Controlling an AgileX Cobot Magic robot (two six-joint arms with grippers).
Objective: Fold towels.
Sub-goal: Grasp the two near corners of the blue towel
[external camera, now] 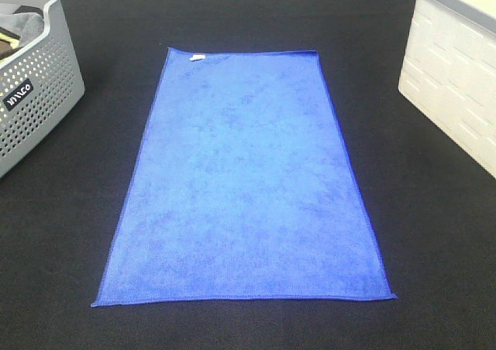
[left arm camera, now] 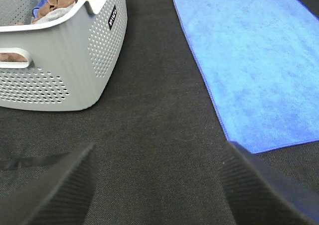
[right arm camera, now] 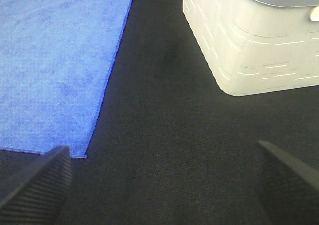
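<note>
A blue towel (external camera: pixel 246 180) lies flat and spread out lengthwise on the black table, with a small white tag (external camera: pixel 198 57) at its far left corner. It also shows in the left wrist view (left arm camera: pixel 254 60) and in the right wrist view (right arm camera: pixel 55 60). Neither arm shows in the exterior high view. My left gripper (left arm camera: pixel 157 185) is open and empty over bare table, left of the towel's near left corner. My right gripper (right arm camera: pixel 162 177) is open and empty over bare table, right of the towel's near right corner.
A grey perforated basket (external camera: pixel 31 87) with cloths in it stands at the far left; it also shows in the left wrist view (left arm camera: pixel 60 60). A white bin (external camera: pixel 453 79) stands at the far right, and shows in the right wrist view (right arm camera: pixel 249 41). The black table (external camera: pixel 70 234) surrounds the towel.
</note>
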